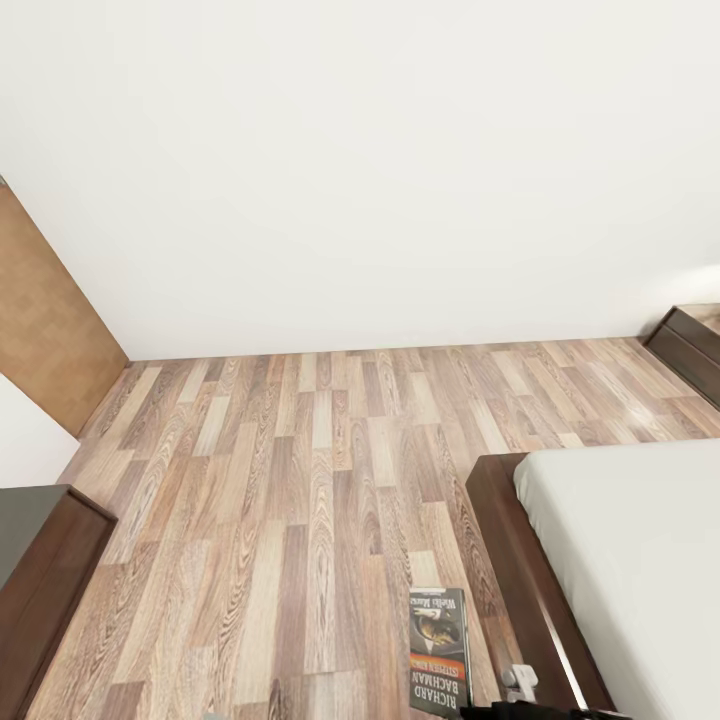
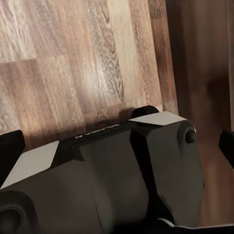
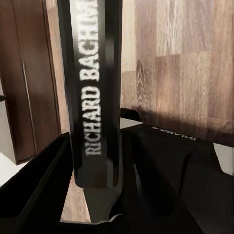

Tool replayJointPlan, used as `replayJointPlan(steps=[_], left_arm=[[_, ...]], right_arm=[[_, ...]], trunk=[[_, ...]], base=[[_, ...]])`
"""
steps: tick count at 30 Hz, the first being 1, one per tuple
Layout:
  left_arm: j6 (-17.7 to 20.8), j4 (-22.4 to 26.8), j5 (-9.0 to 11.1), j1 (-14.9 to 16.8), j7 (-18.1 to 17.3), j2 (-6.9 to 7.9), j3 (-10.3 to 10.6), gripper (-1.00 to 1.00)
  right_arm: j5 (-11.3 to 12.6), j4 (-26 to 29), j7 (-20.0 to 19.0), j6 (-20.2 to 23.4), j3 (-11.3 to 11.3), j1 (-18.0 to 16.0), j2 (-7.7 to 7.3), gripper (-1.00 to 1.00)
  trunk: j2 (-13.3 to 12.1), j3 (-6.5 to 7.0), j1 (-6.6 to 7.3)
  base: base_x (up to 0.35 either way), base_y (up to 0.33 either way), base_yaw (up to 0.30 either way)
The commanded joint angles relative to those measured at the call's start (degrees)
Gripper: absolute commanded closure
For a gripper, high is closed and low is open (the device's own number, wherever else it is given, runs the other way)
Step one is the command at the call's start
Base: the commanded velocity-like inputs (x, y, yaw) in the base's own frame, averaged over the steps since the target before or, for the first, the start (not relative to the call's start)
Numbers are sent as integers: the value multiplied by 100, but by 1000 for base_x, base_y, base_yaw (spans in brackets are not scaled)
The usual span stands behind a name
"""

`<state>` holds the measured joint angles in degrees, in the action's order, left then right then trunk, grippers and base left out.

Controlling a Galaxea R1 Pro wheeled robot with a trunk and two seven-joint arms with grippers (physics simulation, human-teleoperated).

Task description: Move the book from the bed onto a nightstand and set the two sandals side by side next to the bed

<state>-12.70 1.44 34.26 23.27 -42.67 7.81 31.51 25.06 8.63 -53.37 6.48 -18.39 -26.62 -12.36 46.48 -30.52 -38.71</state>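
The book, dark-covered with an orange band and white "Richard Bachman" lettering, hangs above the wood floor just left of the bed's frame. My right gripper is shut on it, its black fingers pressing on both sides of the cover. The bed has a dark brown frame and a light-grey mattress at the lower right. A low dark brown nightstand stands by the far wall at the right edge. My left gripper is open, fingertips wide apart over the floor. The sandals are out of view.
Another dark brown cabinet with a grey top stands at the lower left. A brown door is on the left wall. Wood-plank floor stretches to the white wall. My own grey body part lies under the left gripper.
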Motion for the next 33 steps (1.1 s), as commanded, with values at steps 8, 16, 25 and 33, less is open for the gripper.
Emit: replayJointPlan(steps=[8, 16, 25, 33], left_arm=[[-46, -3, 29, -13, -2, -75, 48, -100], [-59, -3, 35, -82, 4, -78, 44, -100], [-63, -3, 34, -86, 289, -100, 40, -100], [-51, -3, 37, -86, 937, -243, 39, -100]], right_arm=[[25, 4, -13, -57, -68, -1, -4, 100], [25, -51, -16, -195, -69, -1, -2, 100], [26, -55, -1, -228, -69, -1, -1, 100], [25, -55, 2, -251, -69, -1, -3, 100]], trunk=[[4, -5, -1], [4, -5, -1], [4, 59, -1], [4, 134, -1]], base=[[0, 0, 0], [0, 0, 0], [0, 0, 0], [0, 0, 0]])
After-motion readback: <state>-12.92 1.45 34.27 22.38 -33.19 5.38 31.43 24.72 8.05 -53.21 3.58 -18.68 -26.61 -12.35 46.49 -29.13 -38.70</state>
